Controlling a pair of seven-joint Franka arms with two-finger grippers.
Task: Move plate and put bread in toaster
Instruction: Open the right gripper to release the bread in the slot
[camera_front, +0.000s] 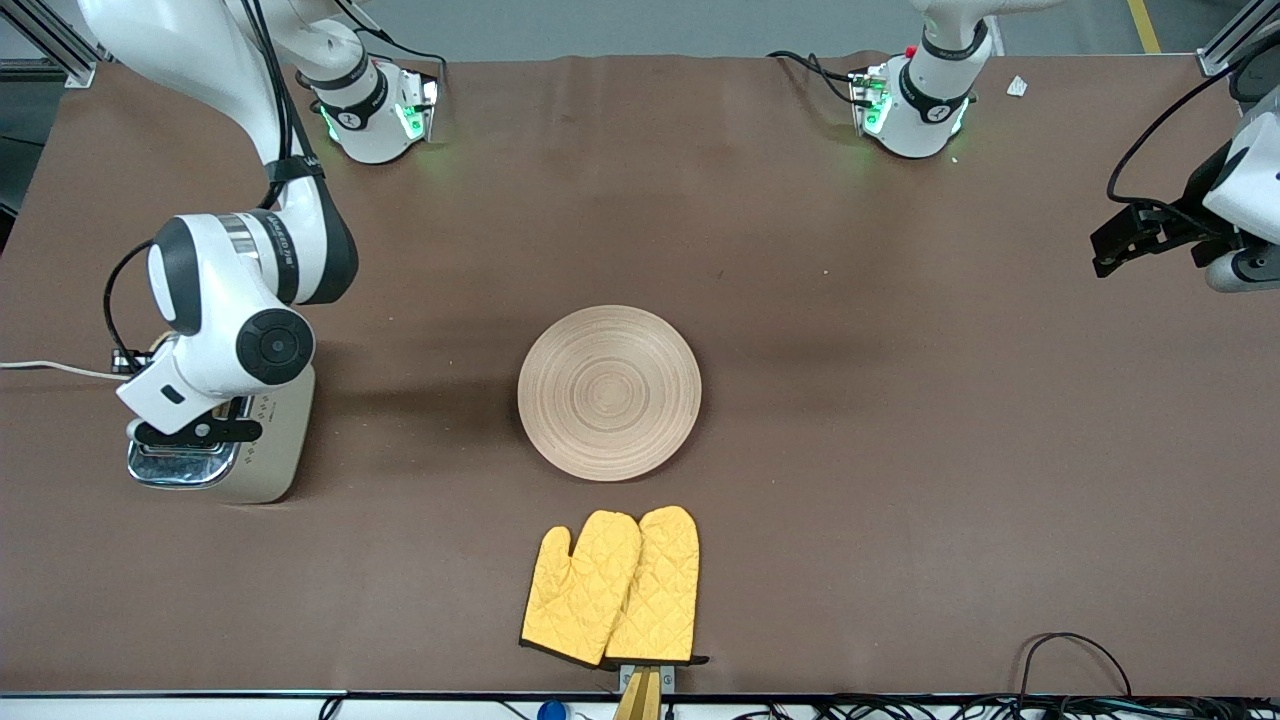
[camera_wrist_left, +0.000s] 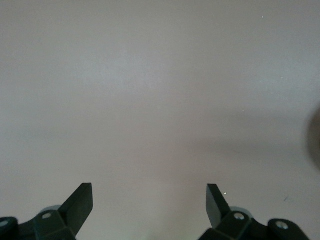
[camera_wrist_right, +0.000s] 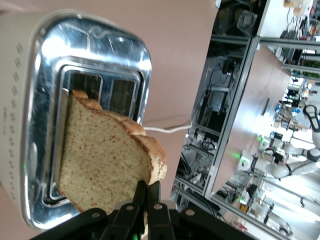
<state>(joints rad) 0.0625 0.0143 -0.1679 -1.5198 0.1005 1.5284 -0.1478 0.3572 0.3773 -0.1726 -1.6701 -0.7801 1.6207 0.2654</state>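
The cream toaster (camera_front: 272, 452) with its chrome top (camera_wrist_right: 100, 45) stands at the right arm's end of the table. My right gripper (camera_wrist_right: 148, 187) hangs over it (camera_front: 198, 432), shut on one edge of the brown speckled bread (camera_wrist_right: 102, 157). The slice is tilted, with its lower end at the mouth of one slot; how deep it reaches is hidden. The round wooden plate (camera_front: 610, 392) lies bare at mid-table. Over bare table at the left arm's end, my left gripper (camera_front: 1112, 248) waits open with nothing between its fingers (camera_wrist_left: 82, 200).
A pair of yellow oven mitts (camera_front: 615, 590) lies nearer the front camera than the plate. The toaster's white cord (camera_front: 50, 368) trails off the table's end. Cables run along the table's front edge.
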